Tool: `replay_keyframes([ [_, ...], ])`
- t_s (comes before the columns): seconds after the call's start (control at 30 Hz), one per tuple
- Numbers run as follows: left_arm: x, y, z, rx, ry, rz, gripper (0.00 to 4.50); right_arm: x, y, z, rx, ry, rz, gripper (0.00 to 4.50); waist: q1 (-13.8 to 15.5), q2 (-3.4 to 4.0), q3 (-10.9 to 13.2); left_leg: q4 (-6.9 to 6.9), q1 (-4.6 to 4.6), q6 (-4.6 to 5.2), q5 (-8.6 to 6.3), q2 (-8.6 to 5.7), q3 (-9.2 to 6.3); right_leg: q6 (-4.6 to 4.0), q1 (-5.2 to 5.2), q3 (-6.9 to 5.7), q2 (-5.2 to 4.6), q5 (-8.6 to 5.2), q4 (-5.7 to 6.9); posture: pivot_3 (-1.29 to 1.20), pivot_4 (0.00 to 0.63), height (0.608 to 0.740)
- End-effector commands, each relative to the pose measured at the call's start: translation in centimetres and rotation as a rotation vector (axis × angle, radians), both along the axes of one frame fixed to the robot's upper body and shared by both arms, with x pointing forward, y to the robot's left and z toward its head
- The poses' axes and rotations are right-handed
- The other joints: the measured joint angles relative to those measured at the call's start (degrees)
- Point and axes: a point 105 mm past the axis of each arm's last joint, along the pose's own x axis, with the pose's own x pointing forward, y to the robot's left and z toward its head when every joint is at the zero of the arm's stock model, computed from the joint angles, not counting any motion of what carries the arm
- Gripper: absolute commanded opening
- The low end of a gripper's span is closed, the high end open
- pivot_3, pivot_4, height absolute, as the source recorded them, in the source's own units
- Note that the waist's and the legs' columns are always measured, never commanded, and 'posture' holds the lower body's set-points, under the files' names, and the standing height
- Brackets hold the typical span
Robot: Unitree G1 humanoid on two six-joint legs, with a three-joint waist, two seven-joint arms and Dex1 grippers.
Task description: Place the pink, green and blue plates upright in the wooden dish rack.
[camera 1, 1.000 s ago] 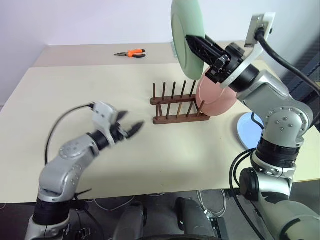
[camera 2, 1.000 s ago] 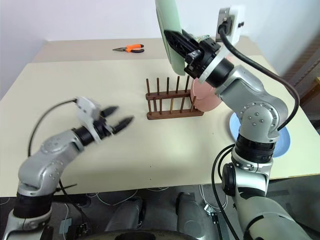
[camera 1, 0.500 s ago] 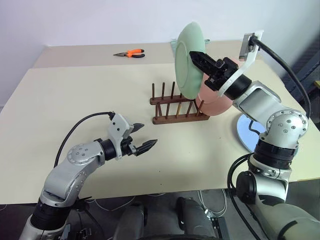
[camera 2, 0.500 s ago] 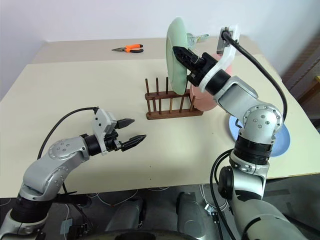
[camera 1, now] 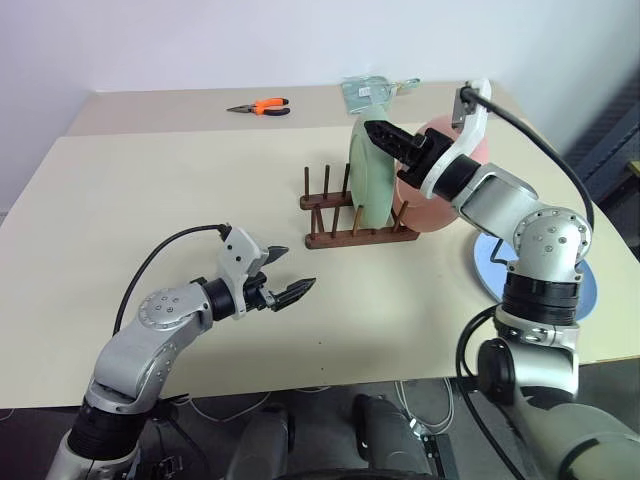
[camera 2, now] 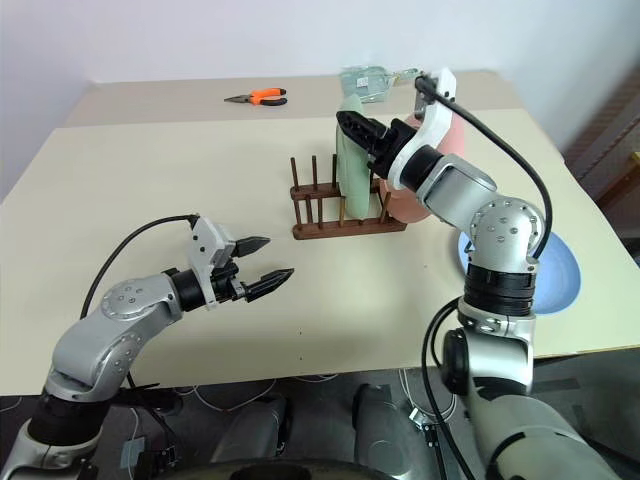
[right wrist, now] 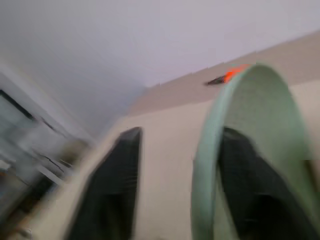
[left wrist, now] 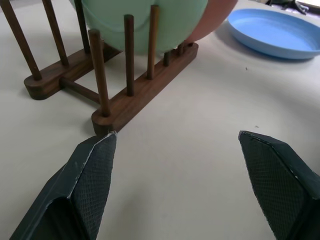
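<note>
The green plate [camera 1: 368,185] stands upright between the pegs of the wooden dish rack [camera 1: 345,238] in the middle of the table. Just behind it, at the rack's right end, the pink plate [camera 1: 440,205] also stands on edge. The blue plate [camera 2: 560,270] lies flat on the table to the right. My right gripper [camera 1: 374,130] is at the green plate's top rim, open, one finger on each side of it [right wrist: 260,115]. My left gripper [camera 1: 293,268] hovers open over the bare table in front of the rack [left wrist: 140,97], holding nothing.
Orange-handled pliers [camera 1: 262,106] lie at the back of the table, left of the rack. A pale green packet [camera 1: 370,90] lies at the back behind the plates. The table's front edge runs close under my left arm.
My right gripper has brought the green plate down from high above the rack into its pegs and opened its fingers. My left gripper has moved a little to the right and turned.
</note>
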Motion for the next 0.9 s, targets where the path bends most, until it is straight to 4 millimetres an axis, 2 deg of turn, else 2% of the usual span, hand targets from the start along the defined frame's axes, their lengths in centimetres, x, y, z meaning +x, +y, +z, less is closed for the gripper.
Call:
replay_keyframes([
  [0.03,-0.1,0.0,0.3,0.010,-0.055,-0.007,4.50,-2.5,-1.1,3.0,-0.374,-0.399,0.003,2.48,0.1,-0.02,0.0,0.00,-0.03,0.02,-0.01,0.00,-0.01,0.12,0.00,-0.02,0.00,-0.07,-0.03,0.00,0.150,0.740],
  [0.13,-0.1,0.0,0.1,0.018,-0.067,-0.019,4.50,-3.4,-3.3,3.8,-0.441,-0.459,0.001,2.48,0.0,-0.05,0.0,-0.01,0.02,0.09,-0.07,0.00,0.02,0.28,0.08,-0.01,-0.02,-0.09,-0.09,0.00,0.150,0.740],
  [0.2,0.2,-0.2,-0.2,0.031,-0.071,-0.033,4.50,-4.5,-6.7,5.9,-0.366,-0.457,-0.027,2.48,0.0,-0.04,0.0,0.00,0.06,0.09,-0.07,0.02,0.06,0.20,0.10,0.02,-0.03,-0.11,-0.09,0.00,0.150,0.740],
  [0.27,0.5,-0.8,-0.3,0.035,-0.077,-0.065,4.50,-6.6,-11.2,7.4,-0.287,-0.428,-0.064,3.04,0.5,-0.06,0.0,0.02,0.04,0.10,-0.06,0.02,0.05,0.16,0.11,0.03,-0.03,-0.11,-0.08,0.00,0.150,0.740],
  [0.3,0.6,-1.0,-0.3,0.032,-0.077,-0.077,4.50,-7.5,-12.2,7.5,-0.276,-0.411,-0.063,3.32,1.4,-0.05,0.0,0.07,-0.01,0.10,-0.06,0.00,0.00,0.15,0.14,0.01,-0.03,-0.11,-0.09,0.00,0.150,0.740],
  [0.33,0.7,-1.2,-0.3,0.031,-0.077,-0.092,4.50,-8.5,-12.9,6.9,-0.281,-0.371,-0.043,3.81,1.6,-0.06,0.0,0.09,-0.02,0.12,-0.08,-0.01,0.00,0.10,0.15,0.01,-0.04,-0.08,-0.15,0.00,0.150,0.740],
  [0.37,0.8,-1.4,-0.3,0.031,-0.078,-0.110,4.50,-9.3,-13.3,5.4,-0.331,-0.313,-0.030,4.30,1.9,-0.10,0.0,0.08,-0.01,0.16,-0.10,-0.01,-0.01,-0.06,0.18,0.00,-0.04,0.01,-0.17,0.00,0.150,0.740],
  [0.4,0.9,-1.6,-0.3,0.033,-0.079,-0.123,4.50,-9.9,-13.5,4.3,-0.365,-0.269,-0.019,4.49,1.9,-0.17,0.0,0.07,0.00,0.21,-0.13,0.00,-0.02,-0.06,0.22,-0.03,-0.04,0.00,-0.21,0.00,0.150,0.740],
  [0.5,1.2,-2.1,-0.3,0.055,-0.088,-0.162,4.50,-10.6,-15.0,-1.1,-0.537,-0.093,-0.069,4.49,1.3,-0.22,-0.1,0.07,0.06,0.28,-0.18,0.04,0.12,0.16,0.24,0.01,-0.05,-0.14,-0.19,0.00,0.150,0.740],
  [0.6,1.4,-2.9,0.1,0.053,-0.098,-0.197,4.50,-10.7,-16.5,-8.8,-0.686,0.152,-0.142,4.49,1.1,-0.14,-0.1,0.10,0.09,0.27,-0.18,0.05,0.36,0.18,0.25,0.16,-0.09,-0.14,-0.15,0.00,0.150,0.740],
  [0.63,1.4,-3.1,0.2,0.052,-0.100,-0.207,4.50,-10.6,-16.4,-10.4,-0.713,0.184,-0.159,4.49,1.0,-0.15,-0.1,0.10,0.11,0.27,-0.19,0.06,0.39,0.18,0.26,0.16,-0.09,-0.15,-0.15,0.00,0.150,0.740],
  [0.73,1.4,-3.4,0.4,0.057,-0.105,-0.219,4.50,-9.8,-16.0,-12.6,-0.706,0.221,-0.210,4.49,0.7,-0.02,0.0,0.11,0.13,0.26,-0.19,0.09,0.44,0.17,0.14,0.17,-0.09,-0.14,-0.15,0.00,0.150,0.740],
  [0.83,1.2,-3.7,0.7,0.056,-0.106,-0.231,4.50,-9.1,-16.9,-15.2,-0.819,0.279,-0.270,4.49,0.7,0.01,0.0,0.10,0.10,0.26,-0.18,0.07,0.44,0.18,0.11,0.19,-0.10,-0.12,-0.14,0.00,0.150,0.740],
  [0.9,0.9,-3.9,0.9,0.053,-0.105,-0.245,4.50,-8.7,-17.8,-16.5,-0.872,0.308,-0.311,3.96,1.0,-0.05,0.0,0.10,0.10,0.26,-0.18,0.06,0.43,0.18,0.12,0.18,-0.10,-0.12,-0.16,0.00,0.150,0.740],
])
